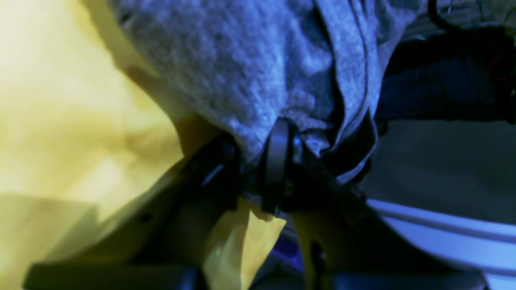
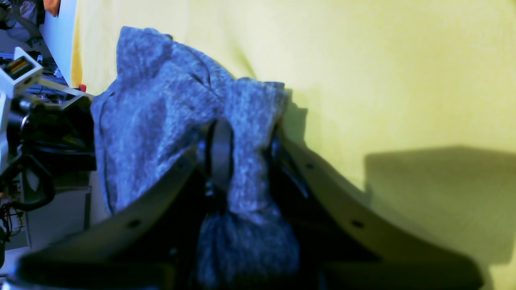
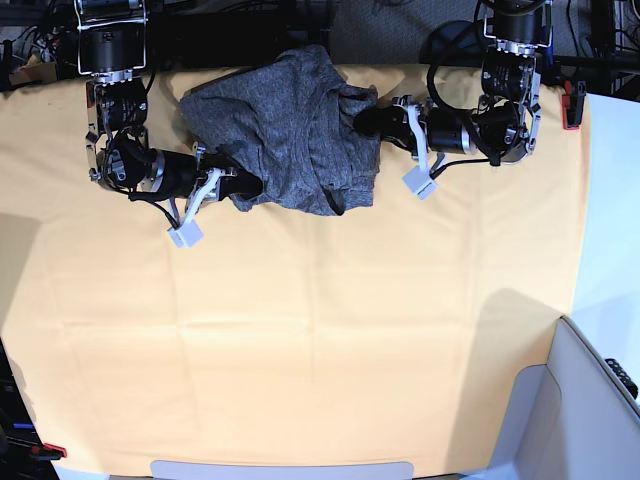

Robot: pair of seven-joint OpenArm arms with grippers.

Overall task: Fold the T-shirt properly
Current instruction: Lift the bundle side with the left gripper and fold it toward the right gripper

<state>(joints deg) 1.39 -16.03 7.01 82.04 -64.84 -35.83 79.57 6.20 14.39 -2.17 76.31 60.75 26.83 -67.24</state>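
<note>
The T-shirt (image 3: pixel 290 130) lies crumpled in a dark grey heap at the back of the table, on the yellow-orange cloth sheet (image 3: pixel 300 330). My left gripper (image 3: pixel 362 122) reaches into the heap's right edge. In the left wrist view its fingers (image 1: pixel 277 153) pinch a bunch of grey knit (image 1: pixel 242 60), so the left gripper (image 1: pixel 254 161) is shut on the shirt. My right gripper (image 3: pixel 248 188) is at the heap's lower left edge. In the right wrist view the grey fabric (image 2: pixel 161 100) fills the gap of the right gripper (image 2: pixel 248 161), which is shut on it.
The yellow-orange sheet (image 2: pixel 383 60) covers nearly the whole table. A white-grey bin (image 3: pixel 590 400) stands at the front right corner, with bare white tabletop (image 3: pixel 610 220) along the right side. Red clamps (image 3: pixel 572 105) hold the sheet at the edges. Cables and equipment crowd the back edge.
</note>
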